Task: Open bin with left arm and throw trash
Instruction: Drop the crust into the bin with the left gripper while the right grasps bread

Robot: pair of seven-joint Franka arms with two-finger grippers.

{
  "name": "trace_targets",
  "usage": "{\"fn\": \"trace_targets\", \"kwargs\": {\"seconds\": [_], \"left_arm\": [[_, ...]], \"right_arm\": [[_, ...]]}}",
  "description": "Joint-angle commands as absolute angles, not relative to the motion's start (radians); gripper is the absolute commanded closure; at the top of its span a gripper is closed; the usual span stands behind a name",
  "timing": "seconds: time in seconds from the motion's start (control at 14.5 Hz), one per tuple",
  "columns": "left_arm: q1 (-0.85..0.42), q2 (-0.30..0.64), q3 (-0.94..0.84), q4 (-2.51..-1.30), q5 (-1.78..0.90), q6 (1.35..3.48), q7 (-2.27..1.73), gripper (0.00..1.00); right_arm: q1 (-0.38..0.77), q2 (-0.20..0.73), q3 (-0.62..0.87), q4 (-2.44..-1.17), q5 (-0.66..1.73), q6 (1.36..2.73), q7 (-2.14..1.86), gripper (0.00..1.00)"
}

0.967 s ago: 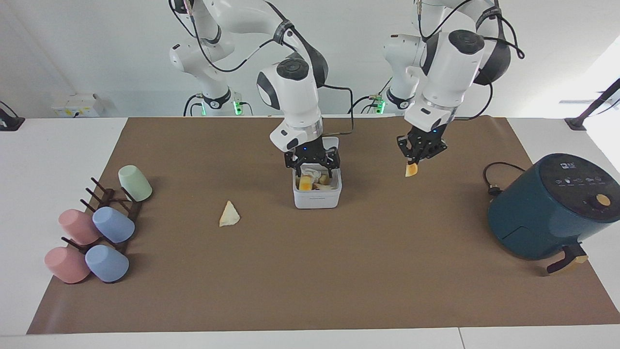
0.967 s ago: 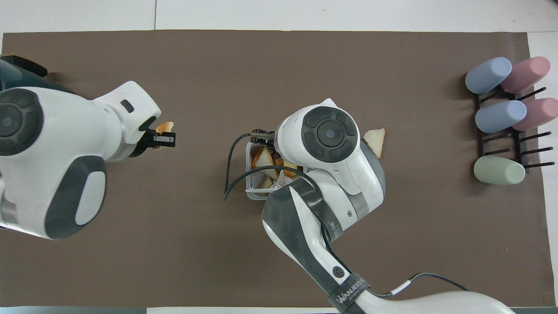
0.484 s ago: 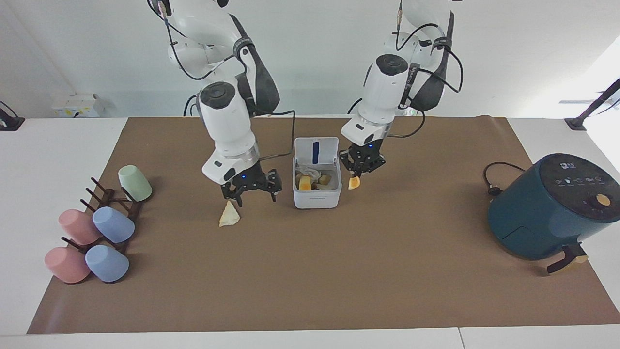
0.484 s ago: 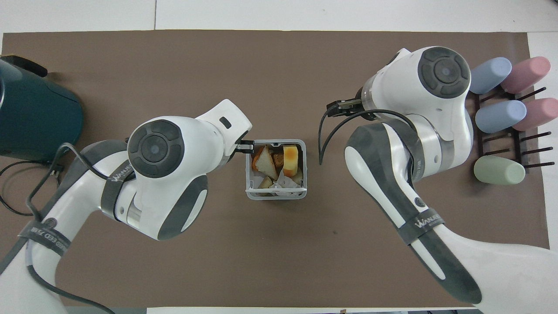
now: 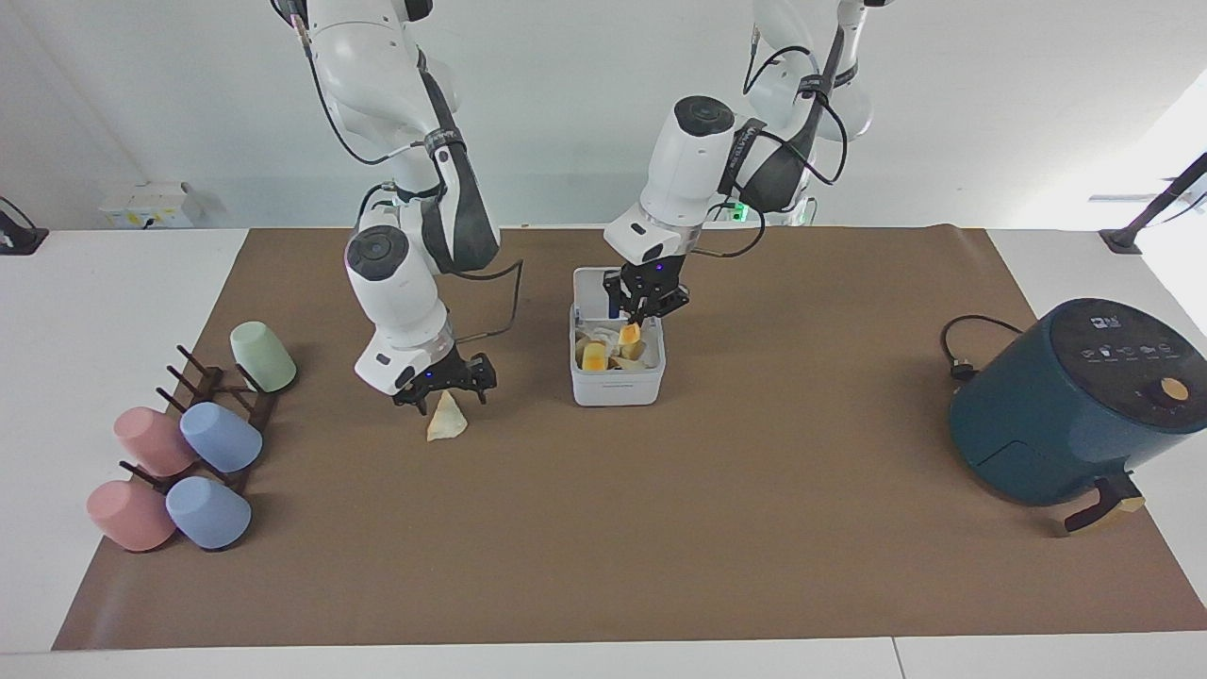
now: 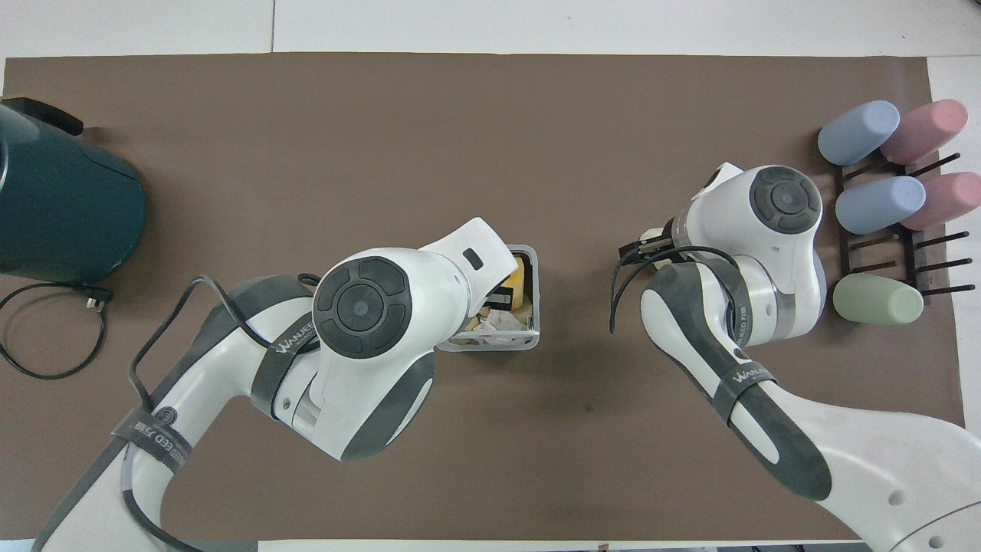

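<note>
- Moved since half a second ago: left gripper (image 5: 643, 316) swung in from the bin's 3 o'clock side to over its open mouth; right gripper (image 5: 443, 391) dropped lower onto the loose bread wedge (image 5: 447, 422). Clock read on the facing view, 12 toward the robots.
- Left gripper: pinched together on the orange crust chunk (image 5: 630, 333), hanging just above the pile inside the bin (image 5: 618, 382), toward its 1 o'clock corner.
- Right gripper: fingers spread apart, one on each side of the wedge's top corner, not closed on it; contact cannot be told.
- Bin: mid-mat, lid (image 5: 603, 283) standing upright at its 12 o'clock edge. Inside: pale bread scraps (image 5: 622, 356), a yellow-orange piece (image 5: 594, 356) and crumpled white paper (image 6: 498, 326), heaped close to the rim.
- Bread wedge: flat on the mat (image 5: 754, 528), at about 8 o'clock of the bin, well apart from it.
- Air fryer (image 5: 1066, 405): at 3 to 4 o'clock of the bin, sitting over the mat's edge at the left arm's end, cord (image 5: 962, 344) coiled at its 10 o'clock.
- Cups (image 5: 222, 438) on a rack (image 5: 212, 387): at 9 o'clock, at the mat's edge on the right arm's end.
- Broad bare mat from the bin's 6 o'clock down to the mat's 6 o'clock edge; bare strips also between bin and fryer, and between wedge and rack.
</note>
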State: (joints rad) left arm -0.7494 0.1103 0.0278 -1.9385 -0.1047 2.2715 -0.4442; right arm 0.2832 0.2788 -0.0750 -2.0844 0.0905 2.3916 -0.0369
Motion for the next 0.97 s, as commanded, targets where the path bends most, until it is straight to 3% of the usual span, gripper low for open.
{"fn": "trace_targets", "kwargs": {"seconds": [0.0, 0.41, 0.55, 0.83, 0.9], "left_arm": [[-0.770, 0.113, 0.044, -1.931, -0.129, 2.269, -0.443, 0.00], [-0.770, 0.109, 0.045, -1.928, -0.129, 2.224, -0.443, 0.00], [-0.770, 0.109, 0.044, -1.928, -0.129, 2.218, -0.445, 0.00], [-0.773, 0.112, 0.044, -1.927, -0.129, 2.249, -0.512, 0.00], [-0.787, 0.112, 0.044, -1.927, -0.130, 2.256, -0.520, 0.00]], "right_arm": [[0.247, 0.256, -0.063, -2.148, 0.095, 2.457, -0.127, 0.03], [0.253, 0.270, -0.063, -2.146, 0.095, 2.490, -0.130, 0.16], [0.255, 0.275, -0.063, -2.143, 0.095, 2.491, -0.130, 0.34], [0.255, 0.276, -0.063, -2.134, 0.095, 2.474, -0.126, 0.98], [0.255, 0.275, -0.063, -2.134, 0.095, 2.473, -0.126, 1.00]]}}
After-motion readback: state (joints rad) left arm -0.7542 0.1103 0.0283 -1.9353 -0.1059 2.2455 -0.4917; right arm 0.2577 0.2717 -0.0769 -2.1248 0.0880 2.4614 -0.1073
